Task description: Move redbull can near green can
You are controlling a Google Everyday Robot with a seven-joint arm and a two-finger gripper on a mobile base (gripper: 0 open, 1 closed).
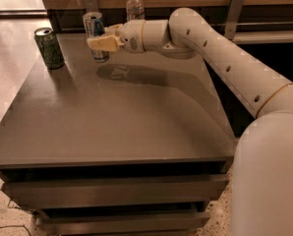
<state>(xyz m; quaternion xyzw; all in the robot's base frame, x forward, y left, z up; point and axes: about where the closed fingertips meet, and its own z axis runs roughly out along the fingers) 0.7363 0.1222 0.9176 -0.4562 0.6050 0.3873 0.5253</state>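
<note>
The redbull can (94, 27), slim, silver with blue panels, is held upright in my gripper (101, 42) just above the far left part of the grey table (122, 117). The gripper's pale fingers (103, 43) are shut around the can's middle. The green can (49, 47), shorter and wider with a silver top, stands on the table's far left corner, a short way to the left of the redbull can. My arm (210, 48) reaches in from the right.
A clear plastic bottle (134, 6) stands at the table's back edge, behind the gripper. A wooden wall panel runs along the back. The table's front has drawers (112, 193). Light floor lies to the left.
</note>
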